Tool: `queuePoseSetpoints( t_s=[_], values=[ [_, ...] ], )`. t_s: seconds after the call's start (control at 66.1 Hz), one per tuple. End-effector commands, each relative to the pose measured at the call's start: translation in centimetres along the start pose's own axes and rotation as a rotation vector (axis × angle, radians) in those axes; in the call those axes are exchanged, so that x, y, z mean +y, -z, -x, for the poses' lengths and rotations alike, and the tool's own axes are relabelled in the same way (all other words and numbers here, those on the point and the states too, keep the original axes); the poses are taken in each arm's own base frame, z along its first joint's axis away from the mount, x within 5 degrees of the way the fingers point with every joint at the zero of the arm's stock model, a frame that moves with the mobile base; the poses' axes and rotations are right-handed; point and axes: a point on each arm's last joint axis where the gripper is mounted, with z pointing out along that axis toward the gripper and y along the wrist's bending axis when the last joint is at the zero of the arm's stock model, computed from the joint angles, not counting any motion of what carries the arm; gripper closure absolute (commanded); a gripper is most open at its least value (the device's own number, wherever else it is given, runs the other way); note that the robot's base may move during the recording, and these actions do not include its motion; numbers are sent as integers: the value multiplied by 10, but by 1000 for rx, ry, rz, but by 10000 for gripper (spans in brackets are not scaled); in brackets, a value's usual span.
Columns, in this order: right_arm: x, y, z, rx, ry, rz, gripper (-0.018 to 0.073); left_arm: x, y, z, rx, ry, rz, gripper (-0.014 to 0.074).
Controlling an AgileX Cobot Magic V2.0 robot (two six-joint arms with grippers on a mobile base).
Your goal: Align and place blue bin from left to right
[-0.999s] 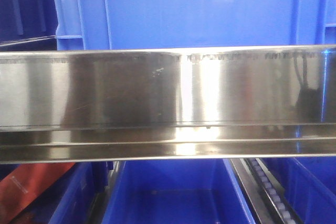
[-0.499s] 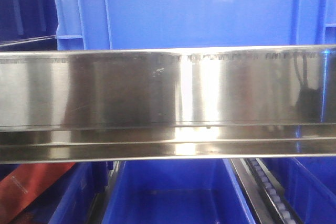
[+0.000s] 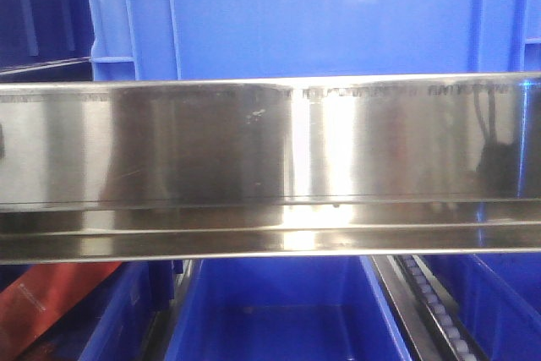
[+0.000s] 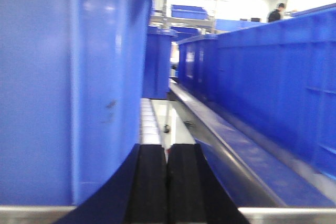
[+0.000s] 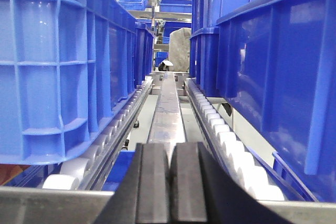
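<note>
The blue bin (image 3: 321, 14) fills the top of the front view, standing behind a shiny steel rail (image 3: 270, 150), with its ribbed corner at the left. My left gripper (image 4: 167, 148) is shut with nothing between its black fingers. A smooth blue bin wall (image 4: 63, 77) rises close on its left; I cannot tell whether they touch. My right gripper (image 5: 172, 148) is also shut and empty. It points down the gap between a ribbed blue bin (image 5: 63, 66) on the left and other blue bins (image 5: 273, 66) on the right.
White roller tracks (image 5: 226, 135) and a steel centre strip (image 5: 168, 108) run away from the right gripper. A long row of blue bins (image 4: 273, 77) lies right of the left gripper. Open blue bins (image 3: 279, 310) sit on the level below the rail.
</note>
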Motion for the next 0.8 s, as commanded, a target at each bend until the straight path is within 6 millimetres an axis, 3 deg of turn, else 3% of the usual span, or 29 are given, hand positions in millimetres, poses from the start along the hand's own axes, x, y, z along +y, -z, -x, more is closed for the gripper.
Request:
queuePoseSetpoints(
  t_s=[0.0,0.787],
  values=[
    [0,0,2,-26,0,-3,725,1,1,2,-22,-2,13,707],
    [0,0,2,-26,0,-3,725,1,1,2,-22,-2,13,707]
  ],
)
